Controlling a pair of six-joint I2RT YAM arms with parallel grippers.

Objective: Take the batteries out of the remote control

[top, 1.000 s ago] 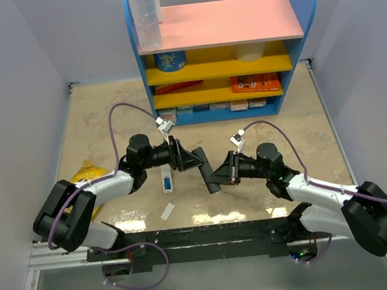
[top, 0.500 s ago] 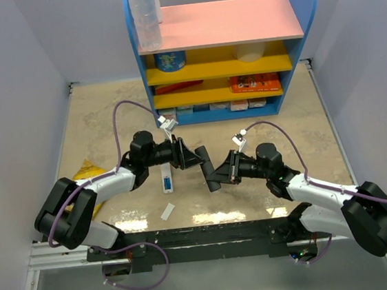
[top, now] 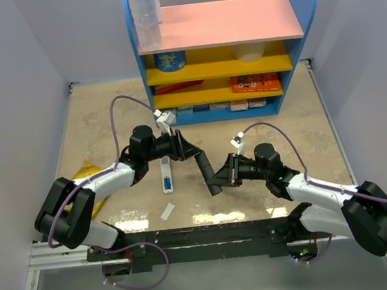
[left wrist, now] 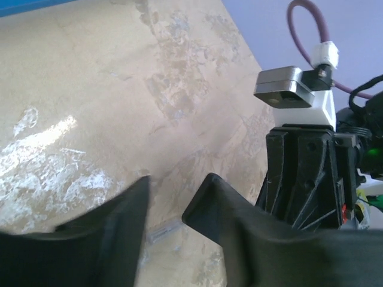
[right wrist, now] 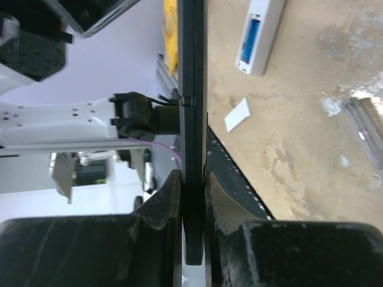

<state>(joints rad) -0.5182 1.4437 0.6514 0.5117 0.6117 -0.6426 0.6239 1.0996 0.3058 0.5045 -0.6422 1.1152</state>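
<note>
The beige desk (top: 94, 121) fills most of the overhead view, with a blue shelf (top: 307, 8) standing at its top edge. A clear bottle (top: 145, 15) stands upright on the shelf's pink top at the left.

Both arms reach toward the middle of the frame. The right gripper (top: 217, 176) has its fingers (right wrist: 164, 200) pinching the lower end of a long black remote (top: 206, 168), which it holds off the desk and which shows edge-on to the right wrist camera. The left gripper (top: 193, 152) sits at the remote's upper end. Its fingers (left wrist: 114, 227) are spread with bare desk showing between them, and whether they touch the remote cannot be told.

Left of centre a white remote (top: 165, 175) lies flat on the desk. A small white cover (top: 168, 211) lies apart just below it. One blue battery (right wrist: 250, 39) sits in the white remote's open compartment.
</note>
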